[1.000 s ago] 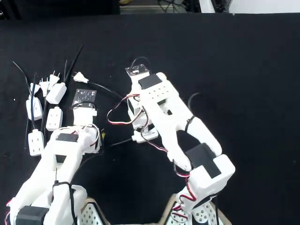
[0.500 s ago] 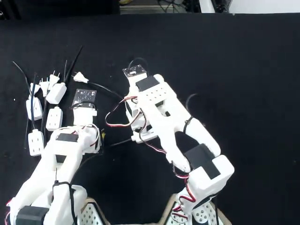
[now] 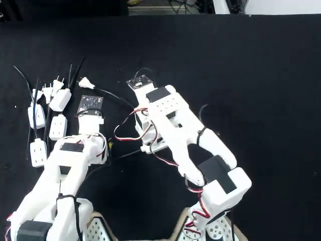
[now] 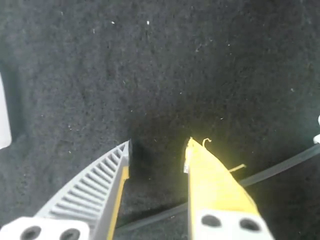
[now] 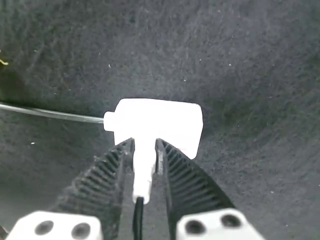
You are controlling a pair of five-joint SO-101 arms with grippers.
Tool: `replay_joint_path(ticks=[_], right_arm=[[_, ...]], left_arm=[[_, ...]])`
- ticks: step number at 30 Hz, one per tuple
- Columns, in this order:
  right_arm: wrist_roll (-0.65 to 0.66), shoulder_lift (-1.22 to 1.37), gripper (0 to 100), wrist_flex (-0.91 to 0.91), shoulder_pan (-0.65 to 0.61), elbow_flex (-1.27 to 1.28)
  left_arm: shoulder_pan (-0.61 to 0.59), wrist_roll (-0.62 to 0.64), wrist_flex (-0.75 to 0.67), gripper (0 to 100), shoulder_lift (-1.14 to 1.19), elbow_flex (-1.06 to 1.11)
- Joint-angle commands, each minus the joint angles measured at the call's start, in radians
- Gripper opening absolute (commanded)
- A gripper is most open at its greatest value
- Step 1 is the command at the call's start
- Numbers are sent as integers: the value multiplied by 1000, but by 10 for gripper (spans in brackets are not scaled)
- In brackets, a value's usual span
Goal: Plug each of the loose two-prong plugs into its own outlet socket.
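In the right wrist view my right gripper (image 5: 144,150) is shut on a white two-prong plug (image 5: 143,170), which stands pressed against a white outlet socket (image 5: 157,121) on the black cloth. A thin cable (image 5: 50,114) leaves that socket sideways. From above, this socket (image 3: 156,145) peeks out under the right arm at the table's middle. My left gripper (image 4: 157,152) is open just above bare cloth, with a black cable (image 4: 270,172) running under its yellow finger (image 4: 210,180). Loose plugs (image 3: 86,82) and several sockets (image 3: 58,126) lie at the far left.
The left arm (image 3: 70,165) stands right beside the socket row (image 3: 38,152). Black cables (image 3: 113,95) trail across the cloth between both arms. The table's right half and far side are bare black cloth.
The right arm has shifted slightly to the left, while the plug and socket have stayed nearly in place. The left arm has kept still.
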Motion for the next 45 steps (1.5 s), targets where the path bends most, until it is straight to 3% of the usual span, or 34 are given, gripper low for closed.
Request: replay_joint_path(ticks=[1,9,19,26,34,41,45], right_arm=[[9,19,11,-34,-32,48],[12,21,11,-161,-32,156],[49,12,16,-169,-34,165],[77,5,180,-163,-60,134],[118,-231,184,-23,-89,30],[351,-420,187,25,-84,18],[631,-492,188,25,-86,16]], left_arm=[[10,-8,-9,184,-18,-4],[10,-8,-9,184,-18,-4],[8,-8,-9,184,-18,-4],[8,-8,-9,184,-18,-4],[8,-8,-9,184,-18,-4],[8,-8,-9,184,-18,-4],[8,-8,-9,184,-18,-4]])
